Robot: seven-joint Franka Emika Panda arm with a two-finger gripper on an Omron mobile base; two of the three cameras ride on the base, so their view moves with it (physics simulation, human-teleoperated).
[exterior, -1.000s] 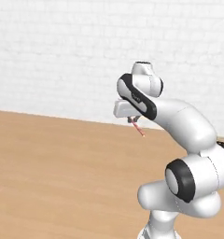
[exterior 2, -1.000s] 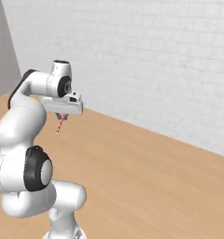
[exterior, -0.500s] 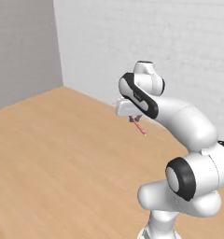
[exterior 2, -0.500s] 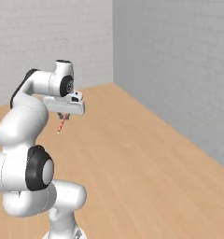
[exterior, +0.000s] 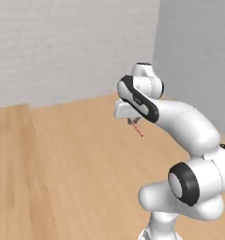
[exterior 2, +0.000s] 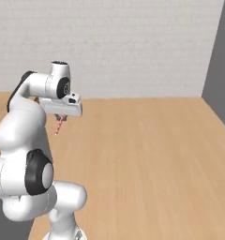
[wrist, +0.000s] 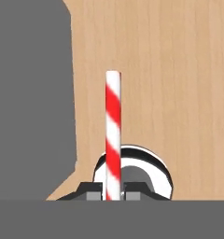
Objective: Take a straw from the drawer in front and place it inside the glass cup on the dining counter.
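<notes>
Pinched tight, the gripper (wrist: pixel 113 195) clamps the upper end of the straw (wrist: pixel 113 135) between its two dark fingertips (wrist: pixel 92 196), one on each side, with the jaws pressed together against it. In the hand view the straw rises straight up from between the tips. It is a thin, straight white tube wound with red diagonal stripes, like a candy cane, and its far end is cut flat. No writing, label or brand can be read on the straw or on the arm.

In the left base view the gripper (exterior: pixel 133 121) hangs under the white hand, and the straw (exterior: pixel 138 130) slants down and away from it as a short pink-red line. In the right base view the straw (exterior 2: pixel 59 125) points down and slightly to the left beneath the gripper (exterior 2: pixel 62 116).

Below the gripper lies a light wood floor (exterior 2: pixel 147 154). Beyond it stands a white brick wall (exterior 2: pixel 133 47), which meets a plain grey wall (exterior: pixel 198 51) at a corner. In the hand view, a flat grey area (wrist: pixel 32 102) lies left of the straw, with wood planks on the right.
</notes>
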